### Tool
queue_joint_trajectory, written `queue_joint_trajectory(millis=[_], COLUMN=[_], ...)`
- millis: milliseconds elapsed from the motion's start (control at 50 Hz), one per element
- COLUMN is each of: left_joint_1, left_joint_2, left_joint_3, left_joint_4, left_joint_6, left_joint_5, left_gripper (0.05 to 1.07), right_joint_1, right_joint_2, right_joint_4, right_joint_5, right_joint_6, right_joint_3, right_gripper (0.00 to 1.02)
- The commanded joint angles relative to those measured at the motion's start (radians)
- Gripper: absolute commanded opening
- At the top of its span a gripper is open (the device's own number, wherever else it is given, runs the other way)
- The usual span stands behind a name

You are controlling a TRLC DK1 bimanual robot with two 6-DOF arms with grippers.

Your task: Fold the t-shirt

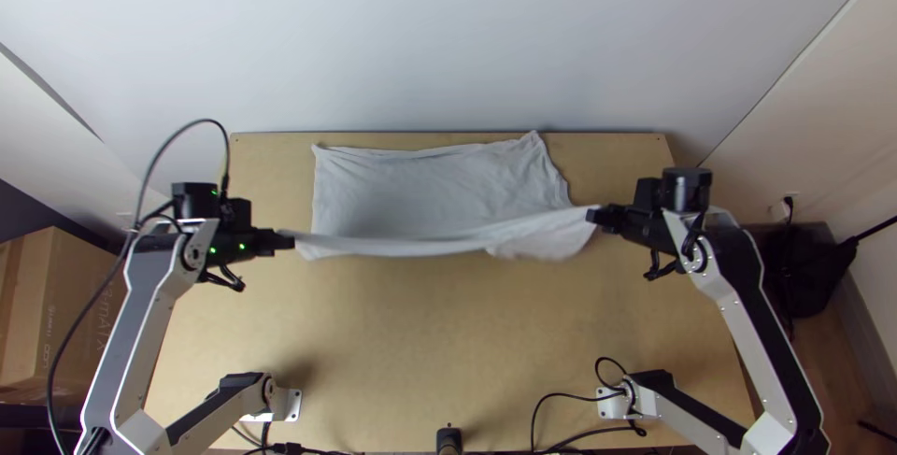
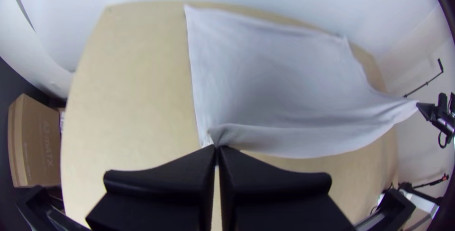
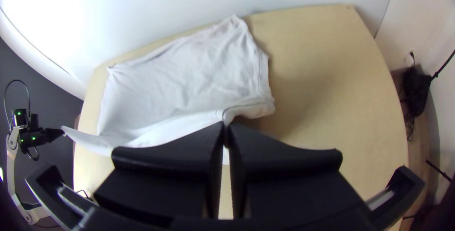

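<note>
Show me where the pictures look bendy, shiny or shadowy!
Top view: a soft shadow on the table by the left arm's base. Left wrist view: the table's edges look curved and the right-hand corners go dark. Right wrist view: bright glare on the wall, bent table edges, and a faint shadow beside the t-shirt.

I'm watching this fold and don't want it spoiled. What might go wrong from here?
The left gripper and right gripper each pinch only a little of the t-shirt, so a hold might slip. The raised edge sags between them and may land creased. Fabric also hangs loose beside the right gripper's jaws and could tuck under crookedly.
</note>
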Motion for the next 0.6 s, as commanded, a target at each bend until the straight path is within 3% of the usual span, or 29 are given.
queue_joint_trajectory(millis=[0,360,580], left_joint_1=[0.028,0.091,0.111], left_joint_2=[0.013,0.194,0.298], left_joint_3=[0.128,0.523,0.839], left_joint_4=[0.038,0.082,0.139], left_joint_6=[-0.053,-0.096,-0.126], left_joint_5=[-0.003,-0.054,-0.15], left_gripper=[0.08,0.08,0.08], right_joint_1=[-0.011,-0.057,-0.035], right_joint_2=[0.052,0.275,0.388], right_joint_4=[0.021,0.096,0.14], right_joint_5=[0.016,0.021,0.122], right_joint_6=[-0.009,-0.043,-0.084], right_joint_3=[0.113,0.526,0.831], right_gripper=[0.02,0.02,0.02])
